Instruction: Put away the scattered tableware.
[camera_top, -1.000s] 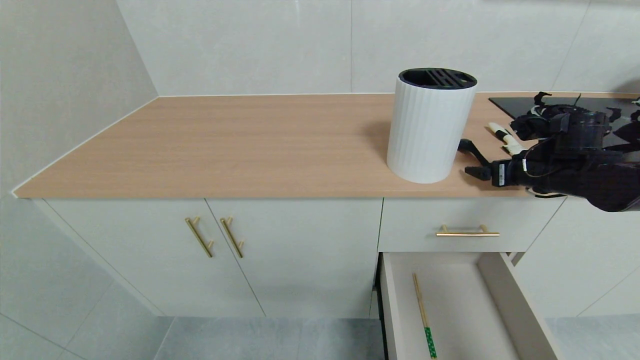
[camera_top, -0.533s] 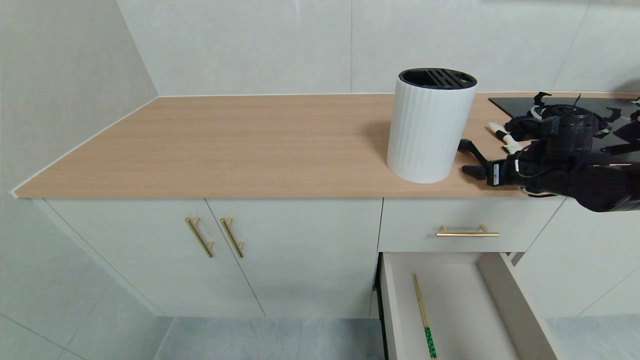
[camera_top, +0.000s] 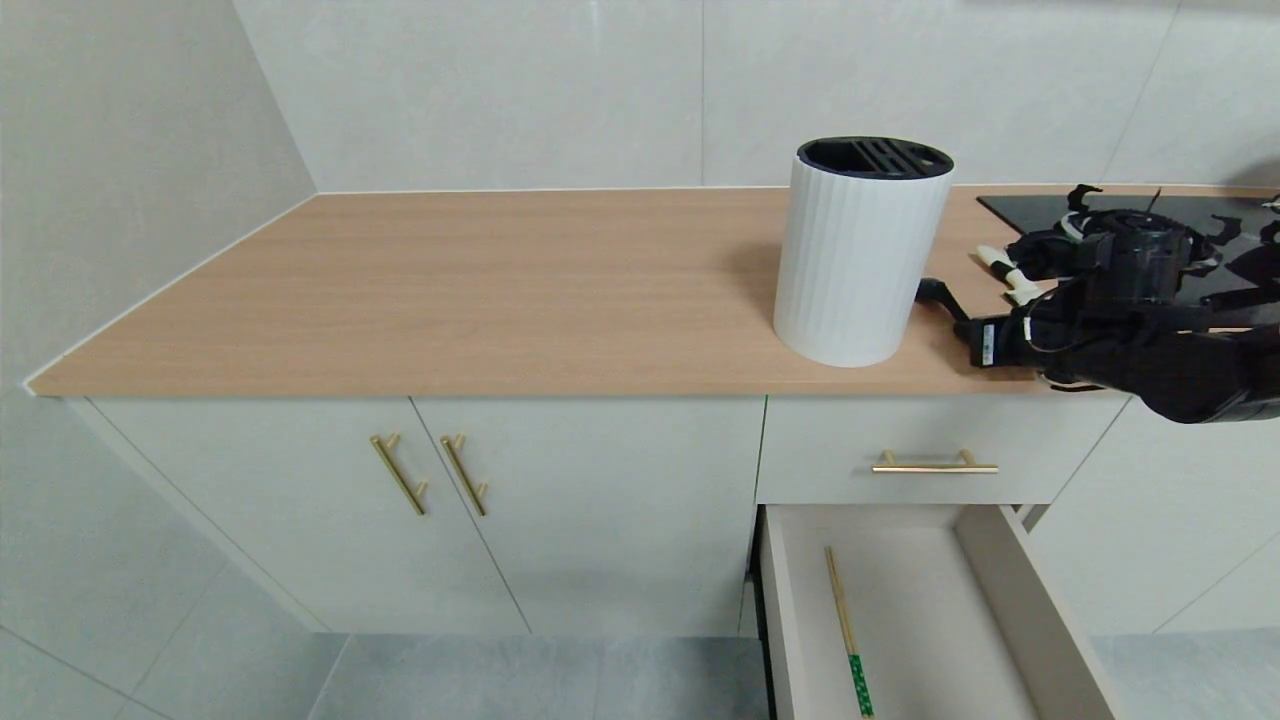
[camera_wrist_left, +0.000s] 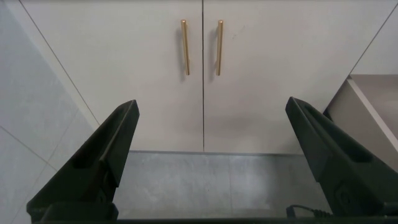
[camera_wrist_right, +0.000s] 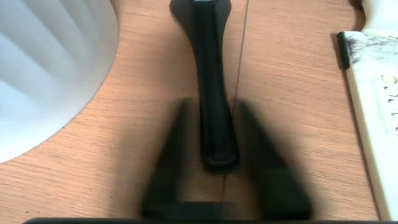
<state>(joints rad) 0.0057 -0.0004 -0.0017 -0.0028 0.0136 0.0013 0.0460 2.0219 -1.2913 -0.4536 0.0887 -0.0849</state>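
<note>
Countertop (camera_top: 500, 290) is carrying a white holder (camera_top: 860, 265); at its 3 o'clock the right gripper (camera_wrist_right: 211, 109) is straddling a black handle (camera_wrist_right: 211, 62), closing, left gripper (camera_wrist_left: 211, 106) gaping.

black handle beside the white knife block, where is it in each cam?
Head view: black handle on the counter, right of the white knife block, at the right gripper.
Right wrist view: central, between that gripper's closing fingers.
Left wrist view: faces cabinet doors instead.
Shared landmark: white knife block.

white ribbed cylinder holder (camera_top: 858, 285) with black slotted top, light wood-grain table (camera_top: 480, 290), plain black utensil handle (camera_wrist_right: 212, 99), tan bamboo chopsticks (camera_top: 846, 622) with green-patterned ends
</note>
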